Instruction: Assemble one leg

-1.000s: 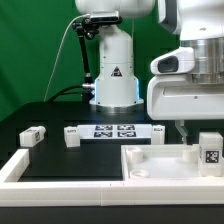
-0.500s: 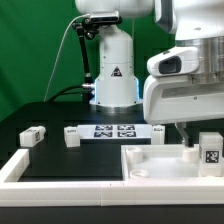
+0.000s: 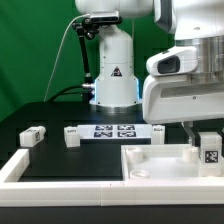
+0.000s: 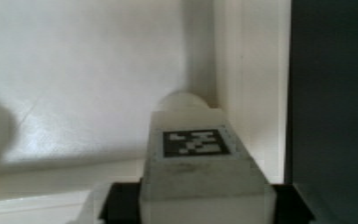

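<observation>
Leg (image 3: 208,148) is a short, chunky white block with a black-and-white square tag on the face turned toward the exterior camera, and it stands upright at the exterior view's right edge, over the front corner of the large flat white rimmed piece (image 3: 160,165). In the exterior view one dark finger (image 3: 186,131) drops from the arm's bulky white wrist housing just beside the leg on its left, with the gripper (image 3: 197,138) around that spot, but the housing and the block hide the other finger, yet the jaws are closed on the leg and have hold of it. The wrist view gives what the exterior view does not: the leg (image 4: 197,150) seen close, tapering to a rounded tip, its tag sharp against the white plastic, with dark finger parts (image 4: 126,200) low at its base on both sides; behind it lie the pale surface of the rimmed piece (image 4: 69,60) and a strip of black table (image 4: 336,90). Only the exterior view shows the rest. Well apart from the leg, toward that view's left, three more small white blocks rest on the black table (image 3: 60,110): one just behind the rimmed piece (image 3: 158,131), one further along (image 3: 71,135), and one farthest out (image 3: 31,135). The marker board (image 3: 116,130) lies flat between two of them, in front of the robot's white base (image 3: 113,75).
</observation>
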Robot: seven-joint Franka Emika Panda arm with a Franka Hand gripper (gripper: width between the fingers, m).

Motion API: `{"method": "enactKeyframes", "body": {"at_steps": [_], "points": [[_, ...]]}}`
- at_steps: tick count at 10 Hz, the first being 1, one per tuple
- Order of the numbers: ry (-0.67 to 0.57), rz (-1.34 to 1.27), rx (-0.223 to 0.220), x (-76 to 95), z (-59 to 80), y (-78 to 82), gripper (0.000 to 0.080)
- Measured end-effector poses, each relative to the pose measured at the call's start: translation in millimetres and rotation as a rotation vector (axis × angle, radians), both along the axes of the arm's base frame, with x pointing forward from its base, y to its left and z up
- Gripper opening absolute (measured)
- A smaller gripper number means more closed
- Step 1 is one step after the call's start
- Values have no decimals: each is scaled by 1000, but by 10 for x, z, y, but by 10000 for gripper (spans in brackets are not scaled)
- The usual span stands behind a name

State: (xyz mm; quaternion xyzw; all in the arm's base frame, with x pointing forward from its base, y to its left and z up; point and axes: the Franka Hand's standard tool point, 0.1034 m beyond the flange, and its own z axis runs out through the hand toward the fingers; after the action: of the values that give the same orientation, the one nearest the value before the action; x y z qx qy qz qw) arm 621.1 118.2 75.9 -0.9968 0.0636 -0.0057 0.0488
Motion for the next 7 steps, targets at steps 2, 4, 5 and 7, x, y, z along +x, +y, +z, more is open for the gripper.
{"method": "enactKeyframes", "body": {"at_steps": [2, 4, 5, 7], "points": [[0, -213, 3, -15, 8, 4, 291], [-9, -356, -12, -9, -11, -80, 294], [-10, -455, -18, -15, -12, -115, 295], [-8, -571, -33, -23, -14, -210, 301]]}}
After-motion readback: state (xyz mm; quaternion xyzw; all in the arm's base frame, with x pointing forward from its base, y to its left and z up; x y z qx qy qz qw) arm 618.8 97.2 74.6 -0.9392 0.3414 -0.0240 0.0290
